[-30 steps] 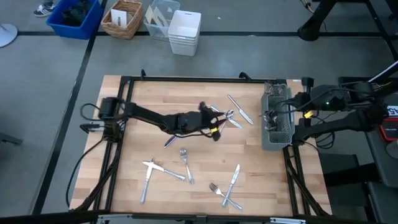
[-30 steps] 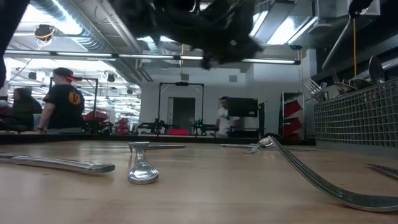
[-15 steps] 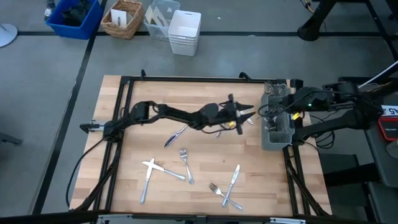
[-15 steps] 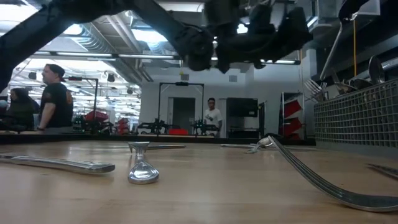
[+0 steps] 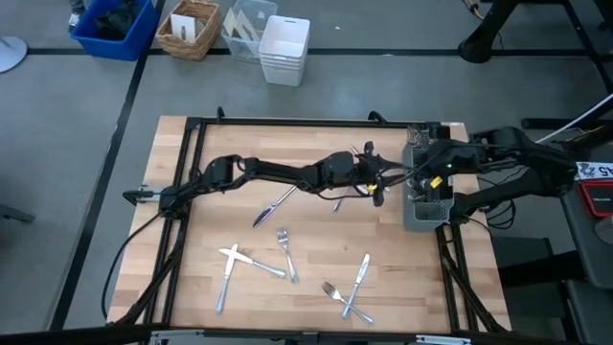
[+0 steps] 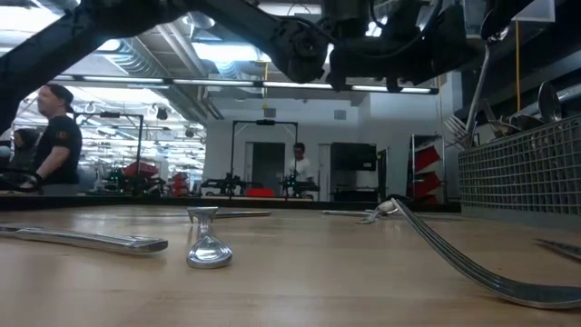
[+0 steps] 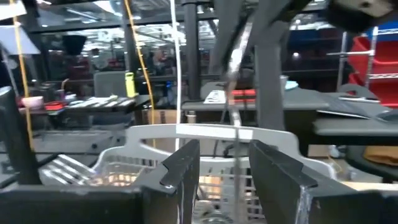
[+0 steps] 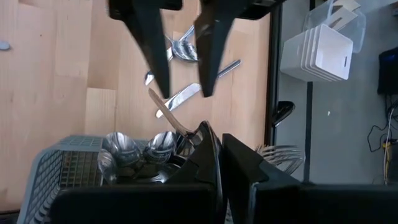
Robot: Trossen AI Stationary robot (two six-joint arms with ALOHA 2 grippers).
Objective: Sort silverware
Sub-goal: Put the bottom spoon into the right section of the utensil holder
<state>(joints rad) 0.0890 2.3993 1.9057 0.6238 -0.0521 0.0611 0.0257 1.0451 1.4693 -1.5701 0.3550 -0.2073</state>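
Note:
A dark mesh caddy (image 5: 424, 209) stands at the table's right edge with spoons (image 8: 124, 149) and forks (image 8: 280, 155) standing in it. My right gripper (image 8: 219, 146) hovers over the caddy, shut on one slim piece of silverware (image 8: 169, 113). My left arm reaches level across the table. Its gripper (image 5: 385, 180) is open just left of the caddy, and its fingers (image 7: 183, 168) stand on either side of that piece (image 7: 236, 93). More silverware lies loose on the wood: a knife (image 5: 275, 205), a fork (image 5: 285, 251) and crossed pieces (image 5: 239, 264). My right gripper pinches the piece of silverware between its two fingers, at the end nearest them (image 8: 198, 132), slanting down from above the caddy. The piece sticks out past the fingertips toward my left gripper, clear of the table. My left gripper: I cannot tell whether a finger touches the piece's free end (image 8: 150, 93).
A knife crossed over a fork (image 5: 351, 287) lies near the front edge, and a fork (image 6: 472, 263) and another piece (image 6: 91, 239) show close in the low view. A black frame (image 5: 287, 123) rims the table. Bins (image 5: 284, 48) stand on the floor beyond, with people in the room behind.
My left arm has stretched out from the table's middle toward the right edge, up to the caddy, and its gripper has rolled; it stays open. My right gripper has shifted a little toward the table's left, over the caddy, still shut on its piece.

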